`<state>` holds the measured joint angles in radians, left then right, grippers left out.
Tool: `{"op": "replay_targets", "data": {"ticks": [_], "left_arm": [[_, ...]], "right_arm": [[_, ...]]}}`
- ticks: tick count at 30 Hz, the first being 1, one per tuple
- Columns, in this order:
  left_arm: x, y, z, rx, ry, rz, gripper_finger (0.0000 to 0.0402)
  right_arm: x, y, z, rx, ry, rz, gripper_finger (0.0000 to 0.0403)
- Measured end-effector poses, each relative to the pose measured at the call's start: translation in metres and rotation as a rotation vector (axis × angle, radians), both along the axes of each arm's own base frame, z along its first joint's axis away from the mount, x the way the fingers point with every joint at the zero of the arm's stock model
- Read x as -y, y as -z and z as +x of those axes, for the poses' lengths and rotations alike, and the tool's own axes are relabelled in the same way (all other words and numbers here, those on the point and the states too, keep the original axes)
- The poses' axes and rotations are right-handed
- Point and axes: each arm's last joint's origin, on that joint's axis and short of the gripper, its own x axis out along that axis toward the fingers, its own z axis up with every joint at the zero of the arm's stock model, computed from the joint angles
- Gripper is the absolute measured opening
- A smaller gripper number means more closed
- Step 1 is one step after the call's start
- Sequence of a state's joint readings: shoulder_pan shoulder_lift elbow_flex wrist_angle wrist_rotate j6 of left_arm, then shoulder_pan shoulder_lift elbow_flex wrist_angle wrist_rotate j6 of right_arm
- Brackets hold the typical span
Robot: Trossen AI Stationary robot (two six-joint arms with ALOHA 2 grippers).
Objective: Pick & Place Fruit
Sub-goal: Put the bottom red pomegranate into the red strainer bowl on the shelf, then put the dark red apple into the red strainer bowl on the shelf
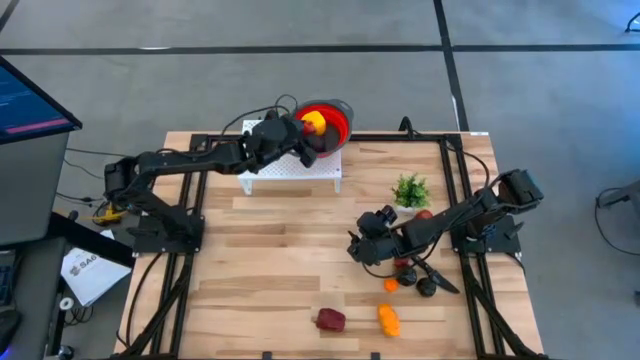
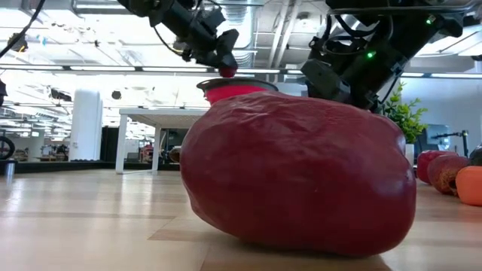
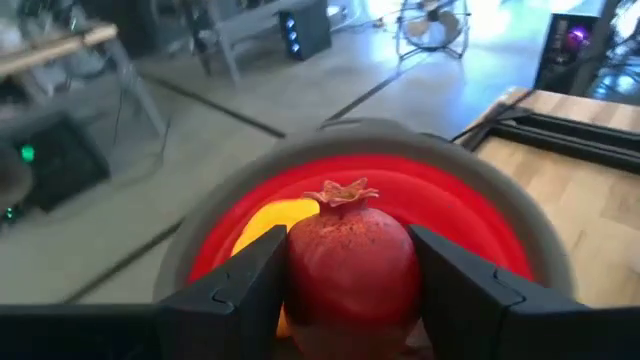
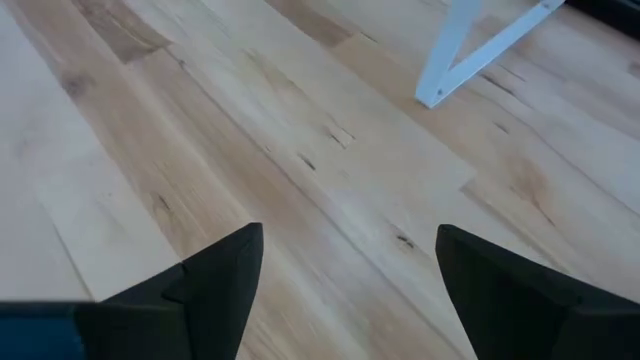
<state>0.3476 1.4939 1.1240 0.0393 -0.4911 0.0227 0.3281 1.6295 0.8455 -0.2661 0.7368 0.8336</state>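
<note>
Left gripper [image 3: 345, 300] holding pomegranate [image 3: 350, 265] over red bowl [image 3: 470, 215], yellow fruit [image 3: 265, 225] lying inside. Right gripper [image 4: 345, 290] hanging open, empty. Several fruits [image 1: 332, 320] waiting on desk [image 1: 270, 270].

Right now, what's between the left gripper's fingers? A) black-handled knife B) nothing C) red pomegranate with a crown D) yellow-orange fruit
C: in the left wrist view the left gripper is closed on a red pomegranate with a crown, held over the red bowl with a grey rim.
</note>
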Motion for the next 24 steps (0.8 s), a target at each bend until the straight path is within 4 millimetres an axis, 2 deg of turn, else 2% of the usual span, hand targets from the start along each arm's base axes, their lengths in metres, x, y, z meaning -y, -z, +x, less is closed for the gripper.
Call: {"op": "replay_targets", "data": {"ticks": [6, 13, 24], "left_arm": [[-0.011, 0.006, -0.006, 0.029, -0.064, -0.067, 0.0194], [-0.024, 0.025, -0.017, 0.009, -0.120, -0.096, 0.0212], [-0.027, 0.020, -0.016, 0.057, -0.122, -0.068, 0.0268]], "right_arm": [[0.000, 0.000, 0.000, 0.002, -0.002, -0.007, 0.0292], [-0.001, -0.002, 0.003, 0.024, -0.015, -0.009, 0.0292], [-0.001, -0.002, 0.003, 0.027, -0.017, -0.009, 0.0292]]}}
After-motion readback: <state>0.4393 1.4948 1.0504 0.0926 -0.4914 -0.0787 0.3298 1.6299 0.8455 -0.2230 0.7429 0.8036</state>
